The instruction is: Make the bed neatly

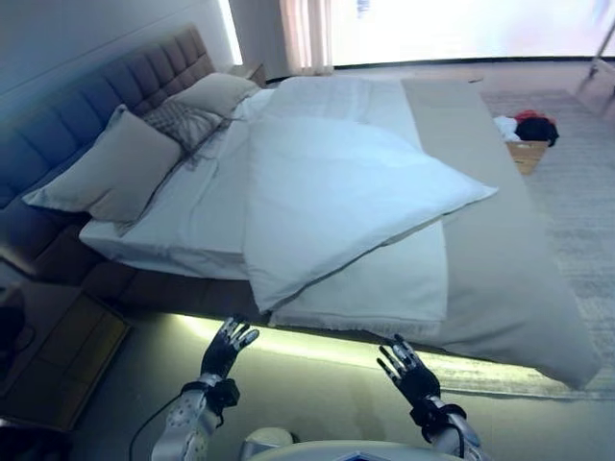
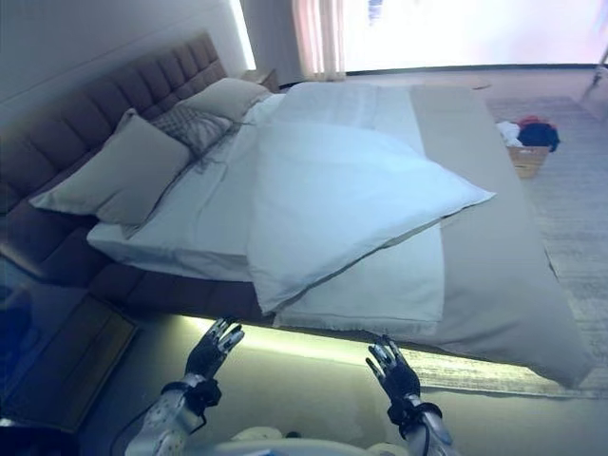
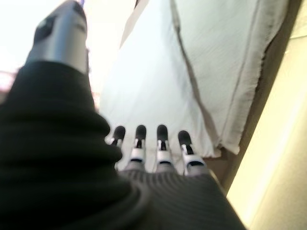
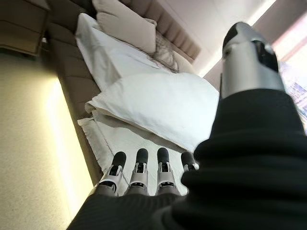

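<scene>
The bed [image 1: 500,279] lies before me with its grey headboard [image 1: 67,115] at the left. A white duvet [image 1: 336,192] is folded back on itself in a big triangle over the white sheet [image 1: 192,211], its corner pointing right; it also shows in the right wrist view [image 4: 158,105]. A grey-beige cover [image 1: 480,182] spreads over the bed's right side. Several pillows [image 1: 115,168] lean at the headboard. My left hand [image 1: 227,348] and right hand [image 1: 404,367] are open and empty, held up just short of the bed's near edge.
A basket with red and white clothes [image 1: 526,134] stands on the carpet [image 1: 586,192] beyond the bed's right side. A wooden nightstand [image 1: 58,365] stands at the lower left. A lit strip [image 1: 317,348] runs under the bed's near edge. Curtains [image 1: 307,34] hang at the back.
</scene>
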Robot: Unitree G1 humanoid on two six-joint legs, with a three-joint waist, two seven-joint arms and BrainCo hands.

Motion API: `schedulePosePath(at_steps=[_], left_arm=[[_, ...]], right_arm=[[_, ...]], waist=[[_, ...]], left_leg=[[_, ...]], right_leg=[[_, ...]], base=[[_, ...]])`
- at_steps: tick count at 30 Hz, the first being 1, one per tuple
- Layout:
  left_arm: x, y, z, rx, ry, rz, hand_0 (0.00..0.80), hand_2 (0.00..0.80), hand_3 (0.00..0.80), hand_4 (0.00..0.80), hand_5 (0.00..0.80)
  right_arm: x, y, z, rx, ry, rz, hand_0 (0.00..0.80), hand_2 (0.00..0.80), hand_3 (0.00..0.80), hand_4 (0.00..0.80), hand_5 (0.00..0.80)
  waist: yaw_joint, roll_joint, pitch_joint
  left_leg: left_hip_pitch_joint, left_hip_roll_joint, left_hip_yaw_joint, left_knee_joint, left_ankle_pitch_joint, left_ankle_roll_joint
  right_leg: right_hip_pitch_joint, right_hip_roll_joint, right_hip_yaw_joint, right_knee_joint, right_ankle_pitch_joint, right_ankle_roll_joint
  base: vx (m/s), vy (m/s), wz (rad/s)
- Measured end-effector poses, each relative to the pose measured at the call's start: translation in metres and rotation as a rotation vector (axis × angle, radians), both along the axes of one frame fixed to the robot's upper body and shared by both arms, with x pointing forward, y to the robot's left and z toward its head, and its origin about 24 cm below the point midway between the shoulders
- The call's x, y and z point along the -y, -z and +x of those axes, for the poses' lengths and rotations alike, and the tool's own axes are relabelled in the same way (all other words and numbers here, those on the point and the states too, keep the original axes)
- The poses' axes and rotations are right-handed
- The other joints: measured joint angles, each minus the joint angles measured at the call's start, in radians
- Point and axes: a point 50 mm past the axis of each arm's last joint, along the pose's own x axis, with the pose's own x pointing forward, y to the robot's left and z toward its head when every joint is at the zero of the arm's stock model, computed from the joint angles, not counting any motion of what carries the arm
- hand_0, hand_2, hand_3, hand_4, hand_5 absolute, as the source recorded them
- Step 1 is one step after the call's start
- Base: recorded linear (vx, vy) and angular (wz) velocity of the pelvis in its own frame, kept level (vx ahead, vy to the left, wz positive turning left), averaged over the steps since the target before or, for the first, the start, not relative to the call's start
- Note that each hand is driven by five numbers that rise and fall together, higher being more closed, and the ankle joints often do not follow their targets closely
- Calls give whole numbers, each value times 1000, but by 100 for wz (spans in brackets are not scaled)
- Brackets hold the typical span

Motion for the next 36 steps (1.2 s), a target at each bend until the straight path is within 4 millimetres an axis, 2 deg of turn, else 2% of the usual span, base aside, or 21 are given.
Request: schedulePosePath(at_steps=[3, 7, 10, 12, 13, 14, 16, 17, 18, 19, 20, 21, 22, 23, 26, 27, 28, 30, 32, 34, 36], left_arm=[[-1, 2, -1, -9, -7, -2, 0, 0, 0, 0, 0], [0, 0, 3, -2, 2, -4, 0, 0, 0, 0, 0], [6, -1, 12, 12, 37, -2, 0, 0, 0, 0, 0], [6, 0, 13, 4, 44, 2, 0, 0, 0, 0, 0], [4, 0, 12, 3, 44, 8, 0, 0, 0, 0, 0], [1, -1, 13, 4, 44, 21, 0, 0, 0, 0, 0], [-7, -5, 18, 8, 50, 49, 0, 0, 0, 0, 0], [-7, -6, 22, 11, 50, 45, 0, 0, 0, 0, 0], [-6, -7, 23, 14, 52, 40, 0, 0, 0, 0, 0], [-3, -7, 24, 19, 54, 31, 0, 0, 0, 0, 0], [0, -5, 20, 8, 51, 20, 0, 0, 0, 0, 0], [-1, -4, 20, 5, 45, 17, 0, 0, 0, 0, 0], [-3, -4, 20, 5, 36, 21, 0, 0, 0, 0, 0], [-4, -4, 21, 9, 29, 22, 0, 0, 0, 0, 0], [-12, -5, 22, 13, -9, 25, 0, 0, 0, 0, 0], [-11, -3, 20, 6, -19, 12, 0, 0, 0, 0, 0], [-10, -3, 19, 3, -24, -5, 0, 0, 0, 0, 0], [-12, -3, 17, 2, -31, -27, 0, 0, 0, 0, 0], [-13, -4, 17, 5, -32, -28, 0, 0, 0, 0, 0], [-12, -3, 17, 1, -22, -30, 0, 0, 0, 0, 0], [-10, -3, 16, -1, -7, -34, 0, 0, 0, 0, 0]], right_arm=[[0, -2, 5, 20, 0, -4, 0, 0, 0, 0, 0], [-2, 0, 3, 12, 1, 0, 0, 0, 0, 0, 0], [-3, 0, 4, 20, 11, -5, 0, 0, 0, 0, 0], [-2, 1, 2, 12, 13, -10, 0, 0, 0, 0, 0], [-2, 4, 1, 2, 16, -10, 0, 0, 0, 0, 0], [-3, 4, 1, 4, 15, -7, 0, 0, 0, 0, 0], [-3, 3, 6, 23, 14, -8, 0, 0, 0, 0, 0], [0, 4, 7, 21, 24, -11, 0, 0, 0, 0, 0], [3, 7, 5, 7, 44, -10, 0, 0, 0, 0, 0], [8, 7, 5, 5, 56, -22, 0, 0, 0, 0, 0], [17, 5, 3, 6, 50, -48, 0, 0, 0, 0, 0], [23, 5, 2, 4, 48, -65, 0, 0, 0, 0, 0], [25, 5, 2, 1, 45, -70, 0, 0, 0, 0, 0], [22, 5, 3, 6, 33, -62, 0, 0, 0, 0, 0], [12, 4, 9, 20, 20, -34, 0, 0, 0, 0, 0], [14, 6, 8, 11, 25, -39, 0, 0, 0, 0, 0], [15, 7, 8, 5, 31, -44, 0, 0, 0, 0, 0], [17, 7, 8, 5, 34, -47, 0, 0, 0, 0, 0], [18, 5, 12, 13, 32, -51, 0, 0, 0, 0, 0], [17, 5, 18, 17, 34, -52, 0, 0, 0, 0, 0], [18, 7, 18, 3, 52, -52, 0, 0, 0, 0, 0]], waist=[[-1, -6, -5], [-4, -27, 0], [-7, -45, 15], [-10, -36, 22], [-11, -29, 29], [-6, -35, 29], [-7, -71, 41], [-18, -82, 45], [-36, -97, 40], [-44, -110, 58], [-51, -84, 58], [-61, -58, 57], [-57, -66, 61], [-57, -65, 68], [-60, -83, 80], [-59, -83, 77], [-58, -75, 81], [-54, -73, 80], [-26, -74, 79], [-17, -85, 71], [-14, -103, 57]], left_leg=[[1, -17, 0, -4, -8, 11], [-19, -45, -10, 16, -22, 31], [-54, -77, -33, 76, -59, 46], [-45, -63, -58, 79, -64, 51], [-29, -51, -63, 64, -62, 54], [-36, -49, -72, 60, -63, 53], [-62, -49, -76, 60, -65, 50], [-75, -45, -91, 47, -65, 49], [-63, -58, -105, 44, -66, 45], [-69, -76, -94, 137, -93, 86], [-32, -71, -94, 142, -120, 89], [10, -58, -99, 95, -149, 46], [34, -67, -103, 79, -150, 49], [37, -62, -136, 86, -155, 45], [39, -29, -193, 106, -175, 15], [45, -5, -208, 118, -185, 6], [43, 12, -203, 137, -184, 7], [42, 37, -184, 183, -175, 15], [32, 55, -176, 220, -151, 26], [14, 60, -179, 244, -107, 20], [-17, 70, -180, 283, -53, -11]], right_leg=[[-17, -18, 22, 9, 0, 9], [-38, -50, 26, 47, -6, 18], [-81, -96, 26, 156, -13, 18], [-140, -105, 48, 269, 41, -16], [-156, -100, 65, 286, 50, -8], [-170, -83, 86, 226, 53, -3], [-210, -66, 102, 98, 69, 22], [-218, -53, 100, 54, 103, 20], [-204, -41, 86, 3, 129, 3], [-186, -53, 79, 1, 135, -5], [-172, -40, 69, 14, 127, -2], [-172, -34, 58, 58, 104, -12], [-204, -54, 75, 119, 81, 10], [-243, -56, 100, 172, 76, 10], [-274, -40, 105, 93, 128, 36], [-244, -24, 93, 77, 139, -4], [-216, -4, 72, 66, 124, -31], [-192, 28, 66, 69, 92, -60], [-185, 51, 67, 71, 65, -79], [-184, 63, 67, 69, 49, -97], [-173, 73, 60, 51, 41, -116]], base=[[-9, 142, -14], [31, 184, 4], [122, 126, 11], [227, -112, 4], [280, -219, -15], [318, -247, -31], [322, -219, -7], [298, -194, 35], [328, -230, 38], [320, -240, 27], [353, -269, 16], [363, -284, 8], [376, -308, -2], [355, -312, -14], [348, -322, 21], [351, -364, 46], [310, -344, 39], [260, -274, 22], [248, -241, -7], [224, -235, -9], [142, -188, 1]])
